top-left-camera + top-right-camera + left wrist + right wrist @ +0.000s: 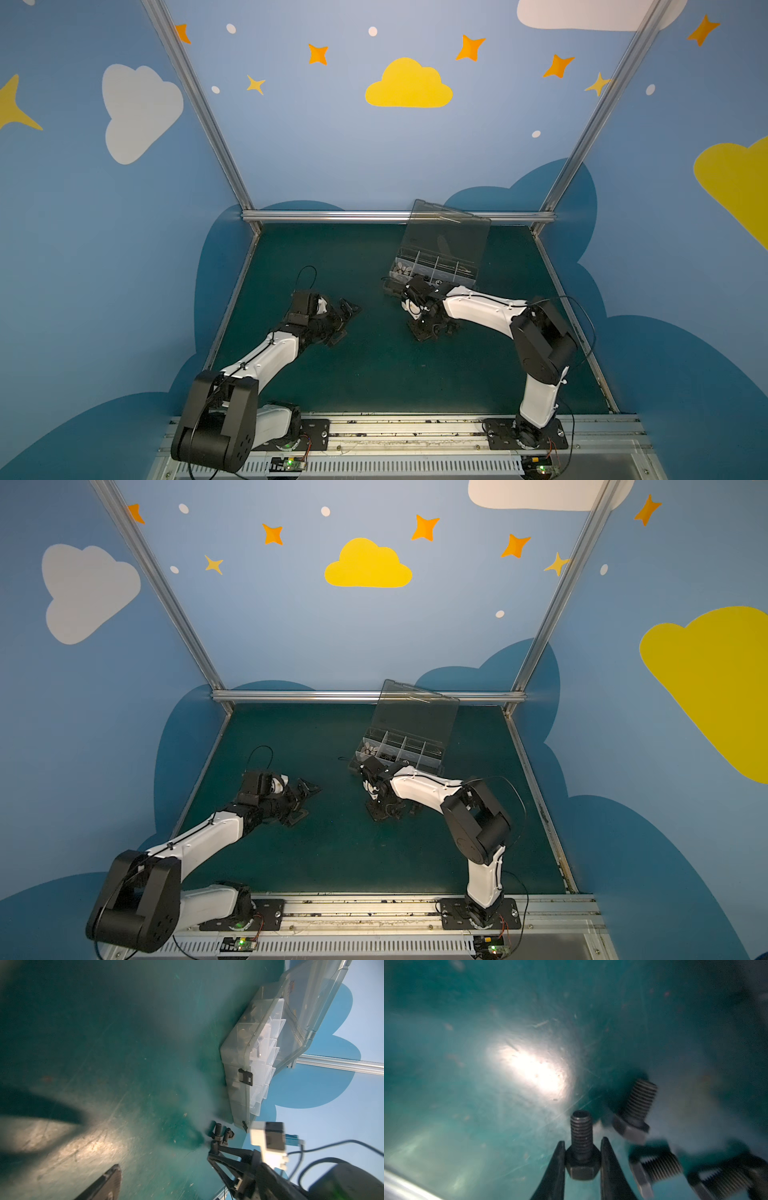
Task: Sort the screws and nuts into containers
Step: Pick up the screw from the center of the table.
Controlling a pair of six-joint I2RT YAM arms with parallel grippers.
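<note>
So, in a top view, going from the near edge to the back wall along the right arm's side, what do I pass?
Grooved aluminium front rail → right arm's black claw, closed on a black hex-head screw → clear plastic organizer box, lid raised → aluminium back bar → blue painted wall.

screws [222, 1134] on mat [374, 365], just before organizer box [232, 1053], box right of centre

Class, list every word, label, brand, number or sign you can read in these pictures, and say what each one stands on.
No text can be read in any view.
Orange and blue print on the lid of the organizer box: too blurred to read.
Black screw, seen close in the right wrist view: no marking visible on it.
</note>
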